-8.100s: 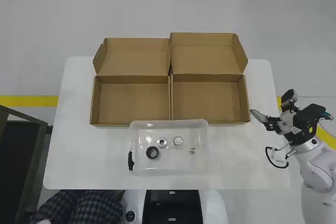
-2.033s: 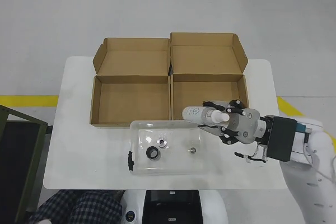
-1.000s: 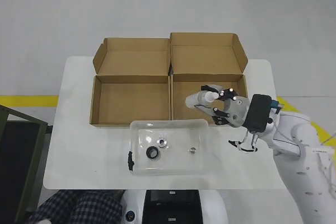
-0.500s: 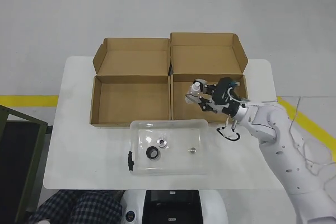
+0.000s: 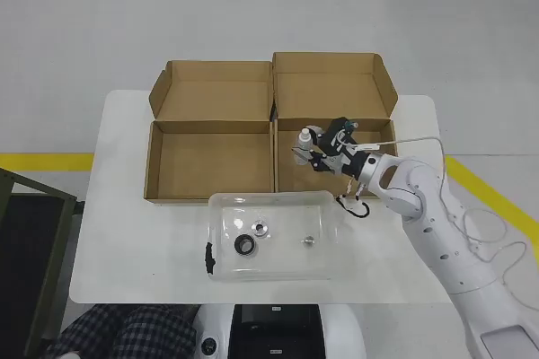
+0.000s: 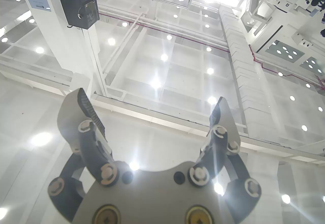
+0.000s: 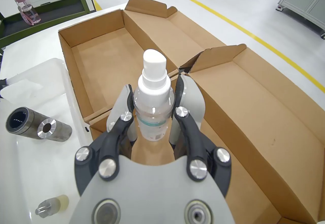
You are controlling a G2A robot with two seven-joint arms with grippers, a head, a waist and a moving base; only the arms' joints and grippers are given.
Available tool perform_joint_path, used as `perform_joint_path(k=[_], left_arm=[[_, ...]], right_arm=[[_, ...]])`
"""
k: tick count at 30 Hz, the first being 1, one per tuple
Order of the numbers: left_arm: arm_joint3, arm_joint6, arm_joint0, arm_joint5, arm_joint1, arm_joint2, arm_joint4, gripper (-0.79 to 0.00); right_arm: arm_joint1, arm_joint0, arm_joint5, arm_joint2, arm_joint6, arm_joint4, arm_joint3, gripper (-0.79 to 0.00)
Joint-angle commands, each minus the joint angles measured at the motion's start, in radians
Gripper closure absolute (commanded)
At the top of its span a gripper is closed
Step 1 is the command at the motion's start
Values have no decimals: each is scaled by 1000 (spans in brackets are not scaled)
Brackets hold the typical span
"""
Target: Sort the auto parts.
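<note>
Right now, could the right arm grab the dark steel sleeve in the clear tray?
Probably not. The right gripper is shut on the spray bottle, over the right cardboard box. The dark steel sleeve lies uncovered in the clear tray, so the way looks free once the bottle is released.

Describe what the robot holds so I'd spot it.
Find the right-hand cardboard box on the white table. Above it, the right gripper clamps a small clear bottle; its white spray cap sets it apart from the metal parts nearby.
</note>
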Motion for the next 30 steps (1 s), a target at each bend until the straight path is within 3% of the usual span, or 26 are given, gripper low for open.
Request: perform_joint_path(k=[1,16,17,18,26,30], left_arm=[[0,0,0,0,0,0,0,-785],[0,0,0,0,0,0,0,-785],[0,0,0,0,0,0,0,-785],[0,0,0,0,0,0,0,-785],[0,0,0,0,0,0,0,-785],[0,0,0,0,0,0,0,-785]], right_arm=[[-6,10,12,-18,2,-2,22,0],[-47,80,53,-106,-34,-23,175,0],[-49,84,56,-109,-34,-25,181,-37],[-51,87,57,-111,-35,-25,186,-123],[-61,101,52,-121,-38,-33,221,-163],[-61,95,46,-116,-37,-37,223,-416]])
